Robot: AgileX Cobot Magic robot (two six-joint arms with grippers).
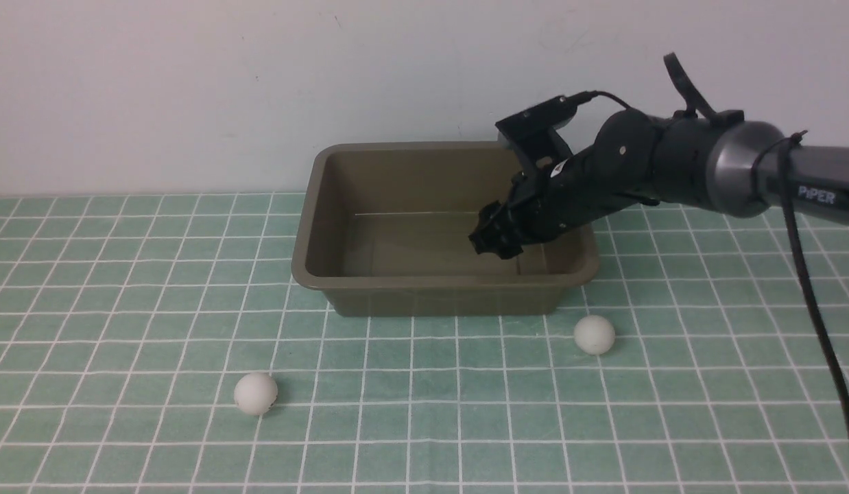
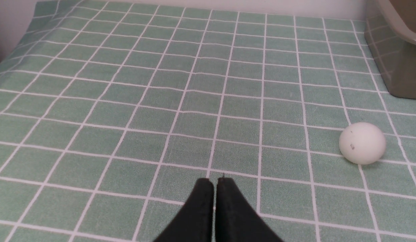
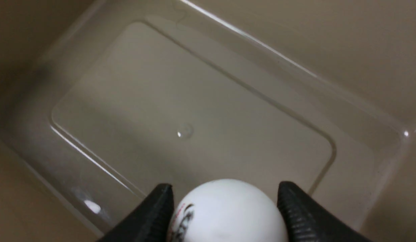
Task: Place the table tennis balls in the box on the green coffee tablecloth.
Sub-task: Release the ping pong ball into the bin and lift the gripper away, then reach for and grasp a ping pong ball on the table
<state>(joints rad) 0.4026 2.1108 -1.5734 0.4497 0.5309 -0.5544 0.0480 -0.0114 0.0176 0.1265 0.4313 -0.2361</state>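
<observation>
White wall behind, green coffee tablecloth (image 1: 123, 274) across the table. Your right gripper (image 1: 494, 241) was dipped inside the box (image 1: 438, 293), clamped on the logo ball (image 3: 228, 211) above the box floor. Two other table tennis balls lay on the cloth in front of the box: right ball (image 1: 594, 335) near its front right corner, left ball (image 1: 256, 394) farther out. Your left gripper (image 2: 214, 183) was closed with nothing in it, low over the cloth.
</observation>
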